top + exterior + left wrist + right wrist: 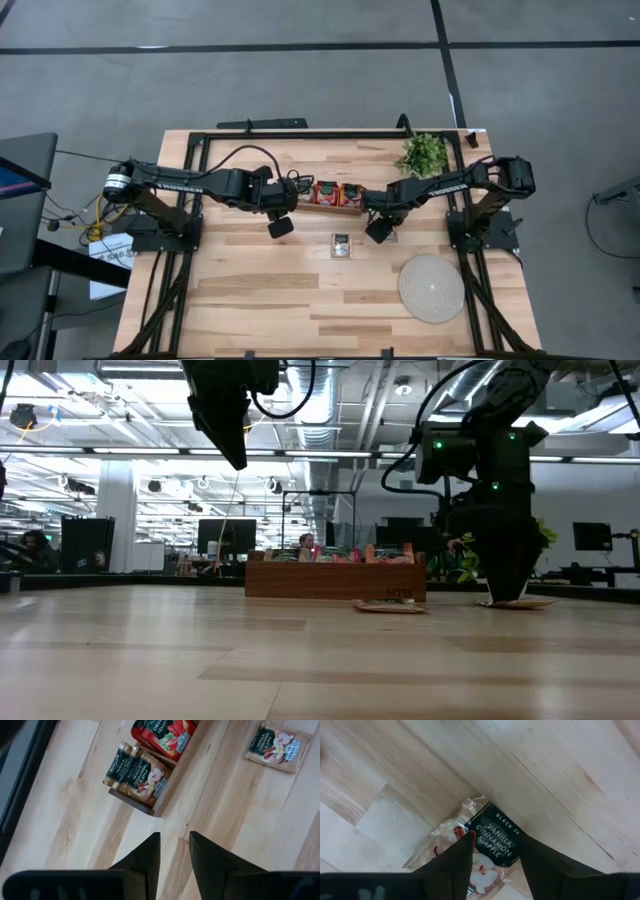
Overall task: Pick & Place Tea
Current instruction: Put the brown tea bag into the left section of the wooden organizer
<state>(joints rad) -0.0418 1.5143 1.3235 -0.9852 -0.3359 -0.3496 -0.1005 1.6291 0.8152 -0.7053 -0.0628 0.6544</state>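
the table [250, 300] is a pale plank top with a black frame along its far edge. the landmark for all positions below is the wooden box [335, 580], which sits near the middle of the table toward the far edge.

the left arm reaches in from the left; the left gripper [174, 851] hangs in the air just left of the box and nearer the front edge. its fingers stand slightly apart with nothing between them. the right arm reaches in from the right; the right gripper [495, 857] is down at the table surface, just right of the box and a little in front of it.

a round woven mat [431, 287] lies well in front of the box and to its right. a green plant [423, 155] stands right of the box, toward the far edge.

tea: red sachets [162, 734] and beige sachets [136, 769] stand packed in the box. one beige sachet [341, 245] lies flat on the table in front of the box. another beige sachet [482, 845] lies flat under the right gripper, whose fingers are part open over it, tips at or just above it; contact cannot be confirmed.

risks, as judgement:
- the sachet lies flat. closing fingers may slide over it and grip nothing.
- tips pressed too hard may crease or push the sachet sideways.
- a corner-only pinch may let it drop on lift.
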